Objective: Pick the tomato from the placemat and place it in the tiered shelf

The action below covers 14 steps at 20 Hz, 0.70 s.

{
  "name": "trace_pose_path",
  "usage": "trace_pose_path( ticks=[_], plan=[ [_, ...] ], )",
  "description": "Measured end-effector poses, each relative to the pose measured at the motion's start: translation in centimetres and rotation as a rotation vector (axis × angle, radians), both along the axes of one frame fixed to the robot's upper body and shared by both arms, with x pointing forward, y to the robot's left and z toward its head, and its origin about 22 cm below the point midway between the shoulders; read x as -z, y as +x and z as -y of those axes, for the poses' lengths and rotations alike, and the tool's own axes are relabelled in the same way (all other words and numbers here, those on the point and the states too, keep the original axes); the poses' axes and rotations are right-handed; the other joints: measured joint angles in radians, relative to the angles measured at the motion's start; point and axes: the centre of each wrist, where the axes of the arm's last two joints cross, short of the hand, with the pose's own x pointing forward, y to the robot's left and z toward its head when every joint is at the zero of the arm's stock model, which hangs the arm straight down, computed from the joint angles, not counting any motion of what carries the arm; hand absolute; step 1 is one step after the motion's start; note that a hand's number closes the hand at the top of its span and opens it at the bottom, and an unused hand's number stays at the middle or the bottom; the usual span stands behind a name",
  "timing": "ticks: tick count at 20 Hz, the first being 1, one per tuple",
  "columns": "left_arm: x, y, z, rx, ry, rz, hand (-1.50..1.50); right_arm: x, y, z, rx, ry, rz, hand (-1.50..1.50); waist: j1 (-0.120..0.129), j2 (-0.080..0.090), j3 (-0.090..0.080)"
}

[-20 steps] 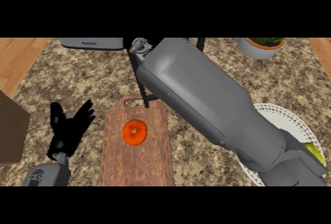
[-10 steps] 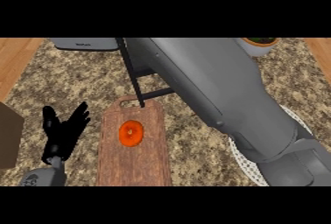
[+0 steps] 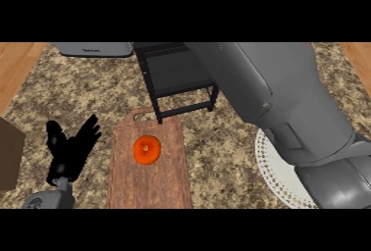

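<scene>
A red-orange tomato (image 3: 146, 149) lies on the wooden placemat (image 3: 150, 186), near its upper half. Just beyond the placemat's far end stands the black tiered shelf (image 3: 177, 73), partly covered by my right forearm (image 3: 275, 98). That grey forearm runs from the lower right up to the view's top edge, and its hand is out of sight. My left hand (image 3: 70, 147) rests open at the lower left, fingers up, a short way left of the placemat and touching nothing.
A white round plate (image 3: 277, 171) lies at the right, half hidden under my right arm. A grey appliance (image 3: 94, 49) sits at the back left. A brown box (image 3: 9, 152) stands at the left edge. Wood flooring borders the speckled counter (image 3: 72, 93).
My right arm has shifted to the right, covering more of the right side. More of the shelf shows. The tomato stays on the placemat; my left hand stays open.
</scene>
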Motion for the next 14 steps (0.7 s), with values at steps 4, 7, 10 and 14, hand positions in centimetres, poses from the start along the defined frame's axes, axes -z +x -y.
trace_pose_path(
  ticks=[4,7,10,14],
  plan=[
    [0.1,0.0,-0.3,-0.003,0.001,0.002,0.0,0.9,1.2,1.1,0.017,-0.012,-0.035,1.5,-0.001,0.002,0.0],
    [-0.2,-0.1,-0.2,0.0,-0.001,-0.001,0.0,1.3,2.0,2.0,0.036,-0.016,-0.046,1.5,0.002,0.003,0.0],
    [0.4,-0.1,0.0,-0.003,-0.006,-0.003,0.0,2.3,2.5,2.6,0.042,-0.018,-0.054,1.5,-0.002,0.003,0.0],
    [0.1,0.1,0.1,0.006,-0.004,0.002,0.0,3.3,3.4,3.5,0.064,-0.033,-0.062,1.5,0.005,0.006,0.0]
  ],
)
